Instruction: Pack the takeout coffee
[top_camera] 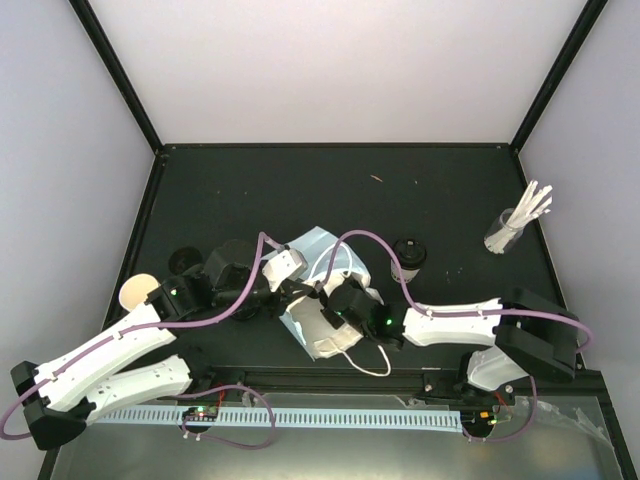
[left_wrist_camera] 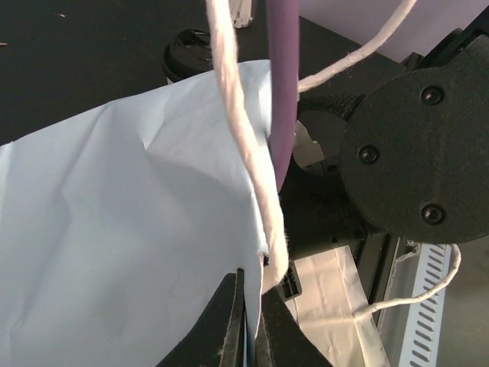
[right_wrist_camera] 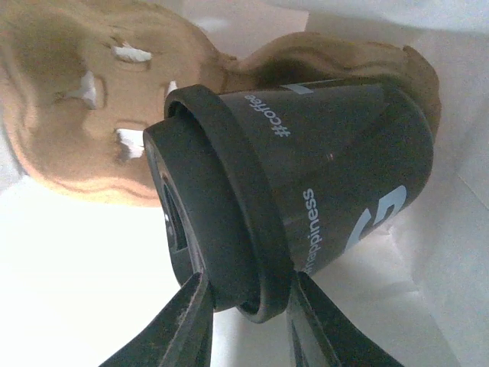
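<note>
— How many of each are you counting?
— I'm counting two lidded cups: a standing cup [top_camera: 408, 256] and a second cup [right_wrist_camera: 328, 168]. I'm also seeing one pulp carrier [right_wrist_camera: 69, 153], one blue bag [top_camera: 322, 248], one glass of sticks [top_camera: 508, 230].

The dark cup [right_wrist_camera: 344, 168] at the right gripper [right_wrist_camera: 248, 281] is showing "#coffee" and "happiness". A larger pale mark is showing only partly.

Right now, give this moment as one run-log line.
left end effector: shut on bag | right end effector: grips cup in bag | carrier: beside cup
</note>
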